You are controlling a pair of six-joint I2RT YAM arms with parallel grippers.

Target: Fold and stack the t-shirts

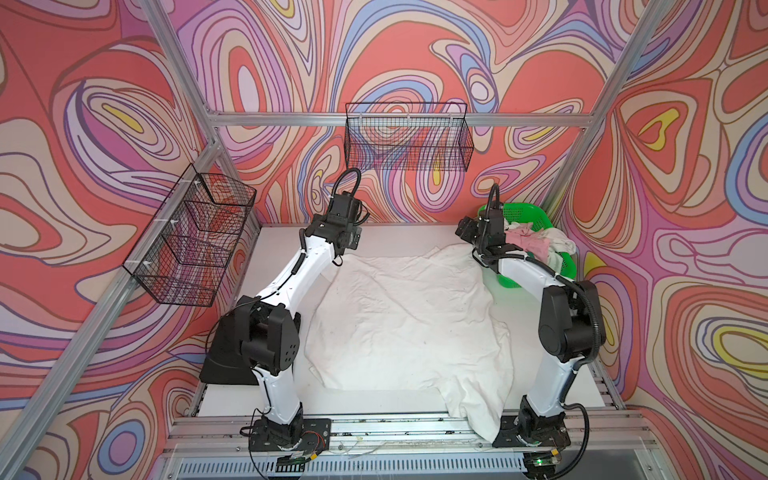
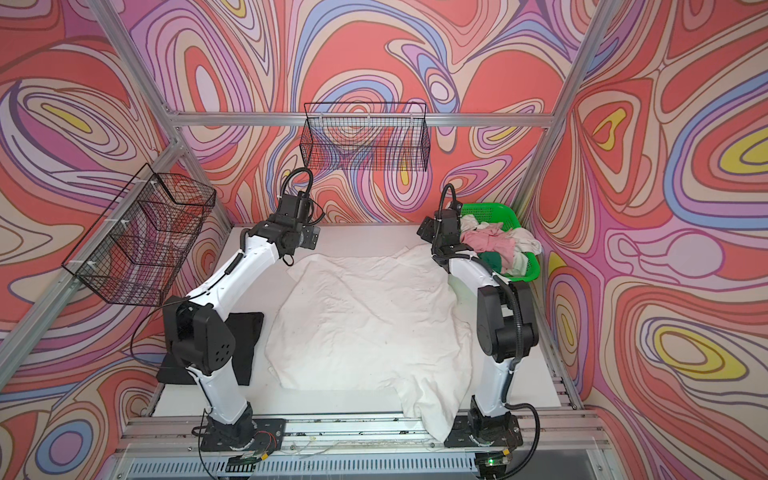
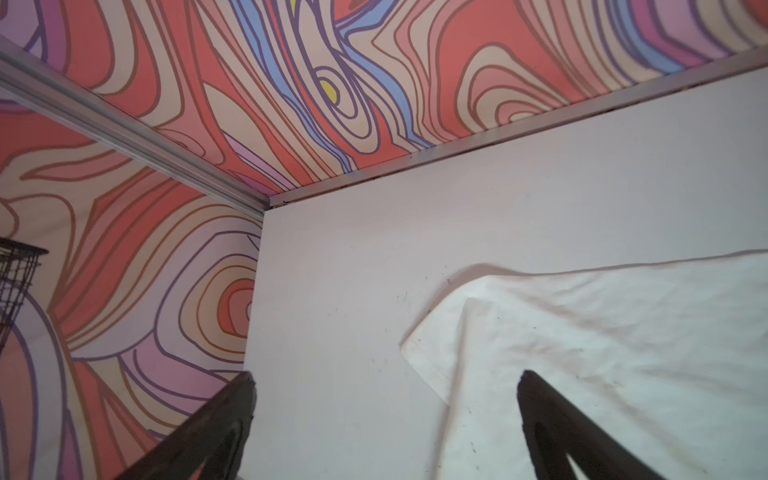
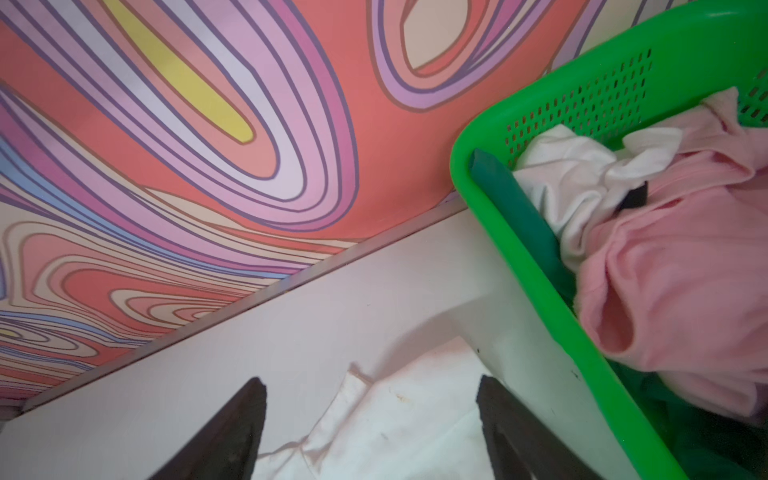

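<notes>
Both released, nothing gripped | left end effector (image 3: 386,378) set just over shirt (image 1: 407,316) far-left corner, right end effector (image 4: 370,384) over far-right | shirt spread mid-tabletop (image 1: 374,237), long axis far-to-near edge

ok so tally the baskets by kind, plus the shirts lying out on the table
black wire baskets: 2 (left wall, back wall)
green plastic basket: 1
off-white shirt, spread out: 1
black shirt: 1
total: 5
the bunched shirts inside the green one can't be counted
</notes>
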